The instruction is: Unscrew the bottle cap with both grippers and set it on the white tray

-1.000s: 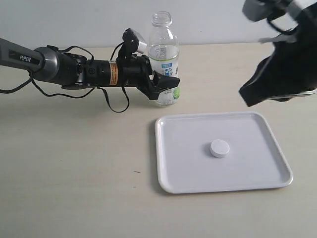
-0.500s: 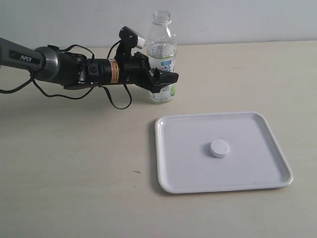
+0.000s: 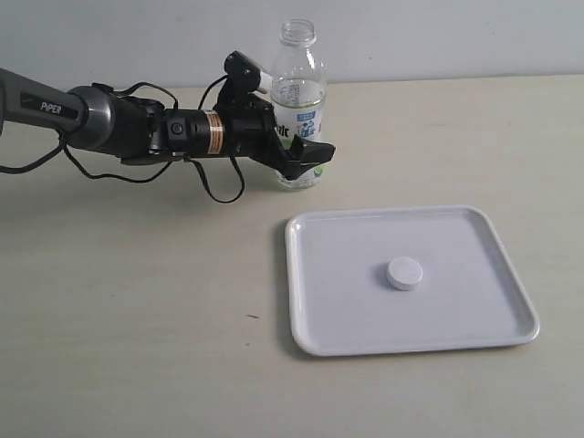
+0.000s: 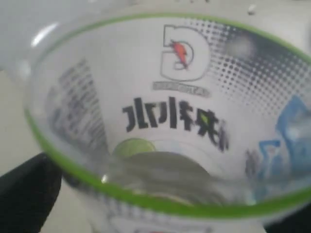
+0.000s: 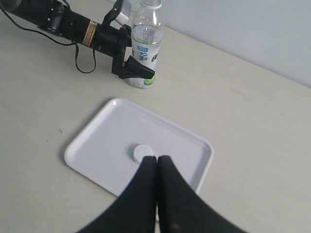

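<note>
The bottle [image 3: 298, 78] stands upright and uncapped at the back of the table. My left gripper [image 3: 308, 148] is round its lower part, open, with one black finger [image 3: 306, 157] in front of the label and a little off it. In the left wrist view the bottle [image 4: 184, 97] fills the picture and a finger [image 4: 29, 194] sits beside it with a sliver of table between. The bottle cap [image 3: 404, 273] lies near the middle of the white tray [image 3: 319, 274]. My right gripper [image 5: 156, 158] is shut and empty, high above the tray [image 5: 107, 141] and the cap [image 5: 143, 153].
The left arm marked "PiPER" [image 3: 109, 128] stretches in from the left with loose black cables [image 3: 214, 187] hanging to the table. A pale wall [image 3: 438, 36] runs behind the table's far edge.
The right arm has lifted out of the exterior view. The bottle shifted slightly back and left, and the left gripper's front finger has swung a little away from it.
</note>
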Controlling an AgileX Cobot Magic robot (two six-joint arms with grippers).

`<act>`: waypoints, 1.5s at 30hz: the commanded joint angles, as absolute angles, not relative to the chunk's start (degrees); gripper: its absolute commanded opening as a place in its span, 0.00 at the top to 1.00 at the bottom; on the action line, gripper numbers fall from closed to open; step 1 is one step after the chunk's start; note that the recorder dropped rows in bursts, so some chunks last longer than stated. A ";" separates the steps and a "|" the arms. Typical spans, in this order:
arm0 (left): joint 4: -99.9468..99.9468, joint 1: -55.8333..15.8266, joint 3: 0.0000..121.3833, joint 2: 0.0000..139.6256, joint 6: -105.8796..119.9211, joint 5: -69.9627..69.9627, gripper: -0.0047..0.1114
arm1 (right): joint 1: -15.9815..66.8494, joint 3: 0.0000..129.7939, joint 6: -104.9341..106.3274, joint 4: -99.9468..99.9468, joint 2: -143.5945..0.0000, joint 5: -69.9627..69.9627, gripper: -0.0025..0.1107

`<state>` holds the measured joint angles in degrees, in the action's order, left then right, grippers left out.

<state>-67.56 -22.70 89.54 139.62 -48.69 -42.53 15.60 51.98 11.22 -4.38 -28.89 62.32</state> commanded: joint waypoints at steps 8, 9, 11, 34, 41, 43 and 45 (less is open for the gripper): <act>-68.52 -22.31 89.49 138.97 -45.79 -42.39 0.10 | 15.67 52.37 11.43 -3.65 -28.71 62.01 0.98; -68.66 -22.31 89.49 138.97 -45.79 -42.39 0.10 | 15.67 52.37 11.43 -3.65 -28.71 62.01 0.98; -69.47 -22.31 89.49 138.97 -45.52 -42.39 0.10 | 15.67 52.37 11.43 -3.65 -28.71 62.01 0.98; -75.02 -22.16 89.49 138.20 -44.10 -43.48 0.05 | 15.67 52.37 11.43 -3.43 -28.71 62.00 0.98; -75.21 -21.67 89.49 135.20 -48.64 -44.75 0.05 | 15.67 52.37 11.43 -2.98 -28.71 62.11 0.98; -75.55 -21.57 89.49 134.47 -48.86 -45.51 0.05 | 15.67 52.37 11.32 -2.74 -28.71 62.11 0.98; -75.63 -21.27 89.49 133.91 -49.26 -46.05 0.05 | 15.67 52.37 11.32 -2.62 -28.71 62.11 0.98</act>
